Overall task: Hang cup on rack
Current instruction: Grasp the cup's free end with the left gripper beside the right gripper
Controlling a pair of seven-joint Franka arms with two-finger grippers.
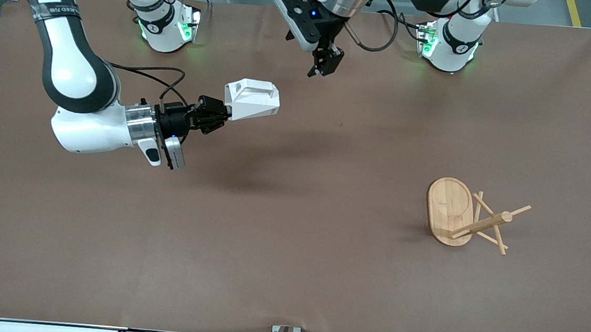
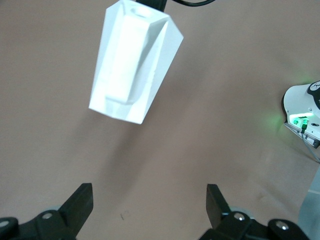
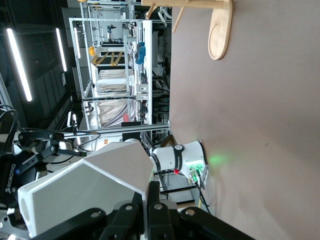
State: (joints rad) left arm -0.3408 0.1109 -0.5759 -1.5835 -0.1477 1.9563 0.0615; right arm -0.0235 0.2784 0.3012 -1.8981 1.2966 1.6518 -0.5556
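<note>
1. Between the right gripper's [image 1: 224, 115] closed fingers: the cup [image 1: 252, 99], held on its side above the table [image 1: 287, 271].
2. Left gripper [image 1: 323, 62]: fingers spread wide and empty, hanging over the table, the cup just past the fingertips.
3. Rack [image 1: 468, 214]: upright at the left arm's end, well apart from both grippers.

Right arm: reaches out from its base, forearm roughly level above the surface, wrist turned sideways. Right gripper [image 1: 224, 115] points toward the left arm's end of the surface, jaws clamped on the cup [image 1: 252, 99], which is carried in the air.

Left arm: reaching toward the cup. Left gripper [image 1: 326, 63] points downward above the surface, fingers [image 2: 80, 205] spread wide, nothing between them.
</note>
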